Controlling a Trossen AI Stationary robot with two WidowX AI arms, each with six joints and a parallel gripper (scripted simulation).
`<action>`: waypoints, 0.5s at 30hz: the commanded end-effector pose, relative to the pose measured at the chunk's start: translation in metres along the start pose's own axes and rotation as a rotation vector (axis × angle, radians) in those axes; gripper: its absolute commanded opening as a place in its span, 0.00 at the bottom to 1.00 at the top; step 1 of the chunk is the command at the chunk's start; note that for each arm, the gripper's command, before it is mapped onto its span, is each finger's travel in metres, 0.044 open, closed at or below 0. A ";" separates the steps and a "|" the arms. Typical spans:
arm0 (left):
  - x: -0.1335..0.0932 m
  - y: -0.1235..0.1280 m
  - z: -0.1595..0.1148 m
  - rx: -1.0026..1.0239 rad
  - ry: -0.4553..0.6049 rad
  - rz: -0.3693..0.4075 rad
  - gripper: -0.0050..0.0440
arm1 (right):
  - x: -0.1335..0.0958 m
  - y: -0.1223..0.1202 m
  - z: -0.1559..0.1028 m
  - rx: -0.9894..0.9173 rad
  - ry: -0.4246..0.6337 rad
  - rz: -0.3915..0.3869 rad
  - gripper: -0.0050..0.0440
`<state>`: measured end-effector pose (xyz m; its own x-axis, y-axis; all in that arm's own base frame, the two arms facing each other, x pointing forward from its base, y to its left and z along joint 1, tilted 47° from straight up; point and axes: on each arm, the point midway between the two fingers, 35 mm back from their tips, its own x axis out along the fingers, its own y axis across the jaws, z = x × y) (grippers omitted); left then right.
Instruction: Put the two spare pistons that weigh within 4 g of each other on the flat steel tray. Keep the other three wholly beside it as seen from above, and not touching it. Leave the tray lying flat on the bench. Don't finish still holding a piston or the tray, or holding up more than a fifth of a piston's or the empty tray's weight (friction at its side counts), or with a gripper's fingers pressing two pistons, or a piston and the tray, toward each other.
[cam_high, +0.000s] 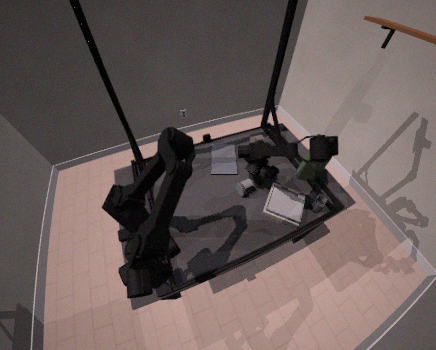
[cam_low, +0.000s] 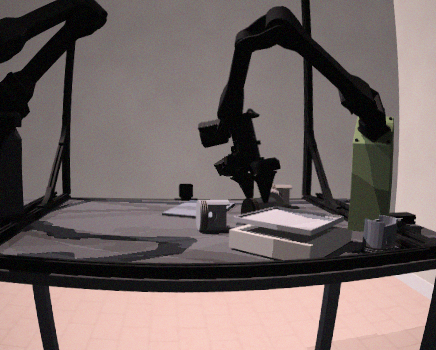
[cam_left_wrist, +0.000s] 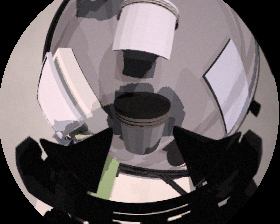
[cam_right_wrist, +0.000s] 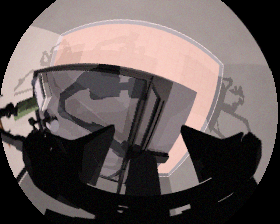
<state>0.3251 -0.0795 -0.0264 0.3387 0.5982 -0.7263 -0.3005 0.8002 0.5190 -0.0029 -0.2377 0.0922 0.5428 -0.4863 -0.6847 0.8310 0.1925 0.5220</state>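
My left gripper (cam_low: 256, 193) (cam_left_wrist: 143, 130) (cam_high: 262, 176) is open and hangs low over a dark piston (cam_left_wrist: 141, 107) (cam_low: 249, 205), with one finger on each side of it and not closed on it. A pale piston (cam_left_wrist: 147, 30) (cam_high: 245, 187) (cam_low: 212, 216) lies just beyond it. Another pale piston (cam_low: 283, 192) stands behind the gripper. A grey piston (cam_low: 378, 232) (cam_high: 320, 201) stands at the bench's right edge. A small black block (cam_low: 185, 190) (cam_high: 206, 137) stands at the back. The flat steel tray (cam_high: 224, 159) (cam_low: 180, 210) (cam_left_wrist: 230, 85) lies flat and bare. My right gripper (cam_right_wrist: 148, 128) is open and empty, high above the other end.
A pale box (cam_high: 285, 204) (cam_low: 290, 241) (cam_left_wrist: 55, 92) with a tilted flat lid sits near the front right. A tall green block (cam_high: 307, 167) (cam_low: 370, 180) stands at the left arm's base. Black frame posts (cam_low: 307, 100) rise at the bench corners.
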 end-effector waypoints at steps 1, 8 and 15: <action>0.009 0.001 -0.002 0.008 0.004 0.008 0.87 | 0.000 0.001 0.000 -0.001 -0.001 0.005 1.00; 0.020 0.001 -0.002 0.008 0.004 0.008 0.87 | 0.000 0.001 0.000 -0.001 -0.001 0.005 1.00; 0.029 0.001 -0.002 0.008 0.004 0.008 0.87 | 0.000 0.001 0.000 -0.001 -0.001 0.005 1.00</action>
<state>0.3324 -0.0655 -0.0428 0.3369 0.5996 -0.7259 -0.3005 0.7991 0.5206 -0.0029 -0.2377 0.0922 0.5428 -0.4863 -0.6847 0.8310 0.1925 0.5220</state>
